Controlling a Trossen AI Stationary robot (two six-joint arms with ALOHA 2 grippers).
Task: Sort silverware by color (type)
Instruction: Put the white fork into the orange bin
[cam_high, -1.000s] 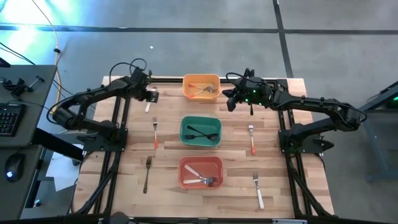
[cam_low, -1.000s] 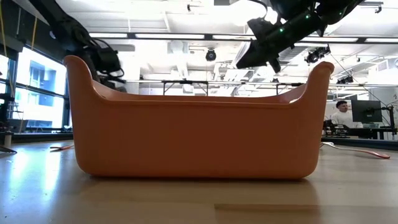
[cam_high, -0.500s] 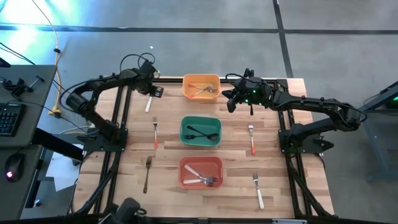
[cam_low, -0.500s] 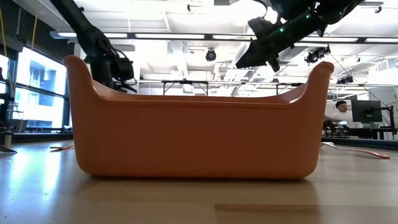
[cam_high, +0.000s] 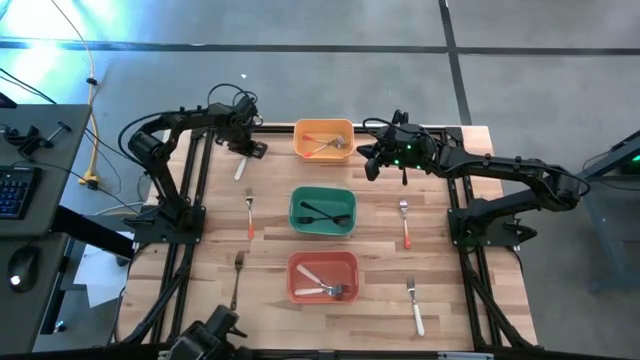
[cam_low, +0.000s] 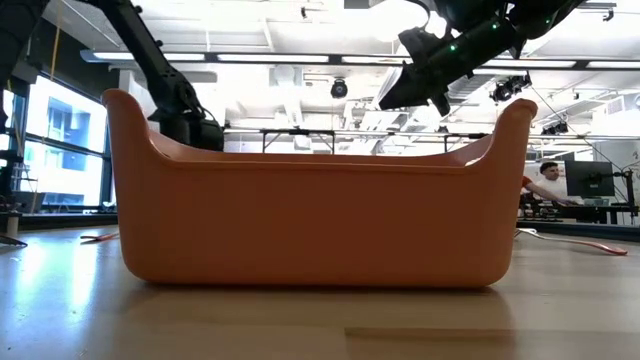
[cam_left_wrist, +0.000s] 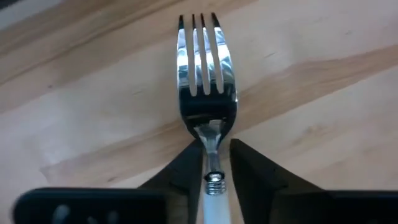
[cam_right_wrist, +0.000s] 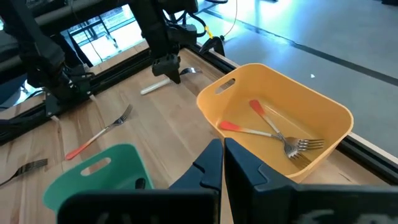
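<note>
Nearest the front edge of the table (cam_high: 200, 300), on either side of the red bin (cam_high: 323, 276), a black fork (cam_high: 237, 277) is lying to the left and a white-handled fork (cam_high: 414, 305) to the right, while two white-handled forks (cam_high: 322, 284) are resting inside the red bin. Behind it, the green bin (cam_high: 323, 211) is holding two black forks (cam_high: 322, 213), with a red-handled fork (cam_high: 249, 213) lying on the wood to its left and another red-handled fork (cam_high: 405, 224) to its right. Farther back still, the orange bin (cam_high: 323, 140) is holding two red-handled forks (cam_right_wrist: 268, 130) that are crossing each other.

Left of the orange bin, the left gripper (cam_high: 243, 148) is sitting low over a white-handled fork on the far left (cam_left_wrist: 207, 99); its fingers (cam_left_wrist: 183, 174) are standing slightly apart on either side of the fork's neck, and whether they are pressing on it I cannot tell. The fork is lying flat on the wood.

Right of the orange bin, the right gripper (cam_high: 368, 160) is hanging above the table with its fingers (cam_right_wrist: 205, 165) pressed together, holding nothing.
</note>
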